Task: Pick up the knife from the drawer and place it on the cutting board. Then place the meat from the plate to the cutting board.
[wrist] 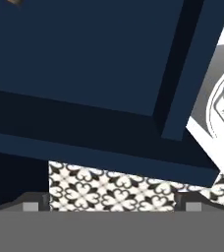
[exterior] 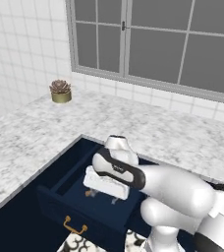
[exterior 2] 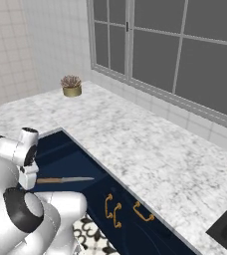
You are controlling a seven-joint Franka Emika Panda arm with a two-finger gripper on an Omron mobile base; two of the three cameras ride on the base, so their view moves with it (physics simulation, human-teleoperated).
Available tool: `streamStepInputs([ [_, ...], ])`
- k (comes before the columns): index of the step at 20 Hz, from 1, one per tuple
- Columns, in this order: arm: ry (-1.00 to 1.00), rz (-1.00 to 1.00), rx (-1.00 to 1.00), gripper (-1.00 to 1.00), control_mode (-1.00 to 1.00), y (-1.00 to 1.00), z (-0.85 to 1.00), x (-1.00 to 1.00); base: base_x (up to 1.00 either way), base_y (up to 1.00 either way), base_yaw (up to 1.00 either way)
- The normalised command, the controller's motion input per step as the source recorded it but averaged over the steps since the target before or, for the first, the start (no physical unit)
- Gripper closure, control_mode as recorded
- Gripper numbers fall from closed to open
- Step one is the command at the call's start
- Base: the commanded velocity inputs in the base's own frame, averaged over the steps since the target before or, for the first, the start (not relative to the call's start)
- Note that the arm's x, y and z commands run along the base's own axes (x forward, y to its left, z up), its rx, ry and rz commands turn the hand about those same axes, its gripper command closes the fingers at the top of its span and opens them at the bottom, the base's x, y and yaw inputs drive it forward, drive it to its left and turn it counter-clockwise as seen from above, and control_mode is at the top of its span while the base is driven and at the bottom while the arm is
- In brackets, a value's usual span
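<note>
knife (exterior 2: 64,180): lies flat on the floor of the open drawer (exterior 2: 80,164), handle toward 9 o'clock in the right base view, blade tip toward 3. Untouched, no finger on it.
drawer: pulled out under the marble counter (exterior 2: 150,149); brass pull (exterior: 74,227) at 6 o'clock on its front in the left base view.
gripper (wrist: 112,202): over the drawer in the left base view, hand pointing down. In the hand view the two tips (wrist: 31,203) sit wide apart at the bottom corners, nothing between them, so spread and empty.
aim: hand view looks at the drawer's front edge and patterned floor tiles (wrist: 109,189), with only a brown scrap at 11 o'clock that may be the handle. Judgement: hand is off the knife, toward the drawer front.
risk 1: descending from here likely lands fingers on the drawer front wall or on bare floor, not the handle.
risk 2: knife is thin and flat, so a shallow pinch could skid it along the drawer or clip only the blade.
risk 3: forearm hangs low over the drawer rim, so a sideways correction could bump the wall.
cutting board, meat, plate: can't place them from here.
other: small potted succulent (exterior: 60,91) at 10 o'clock on the counter, well apart.
</note>
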Motion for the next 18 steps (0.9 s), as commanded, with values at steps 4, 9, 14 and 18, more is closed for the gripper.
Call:
streamStepInputs([
  [4,0.00,-0.03,0.00,-1.00,-1.00,-0.27,0.24,0.25,0.00,0.00,0.00],
  [9,0.00,-0.11,-0.13,-1.00,-1.00,-0.06,-0.16,0.21,0.00,0.00,0.00],
  [14,0.01,-0.07,-0.23,-1.00,-1.00,-0.01,-0.20,0.57,0.00,0.00,0.00],
  [18,0.11,-0.06,-0.17,-1.00,-1.00,0.00,0.00,0.72,0.00,0.00,0.00],
])
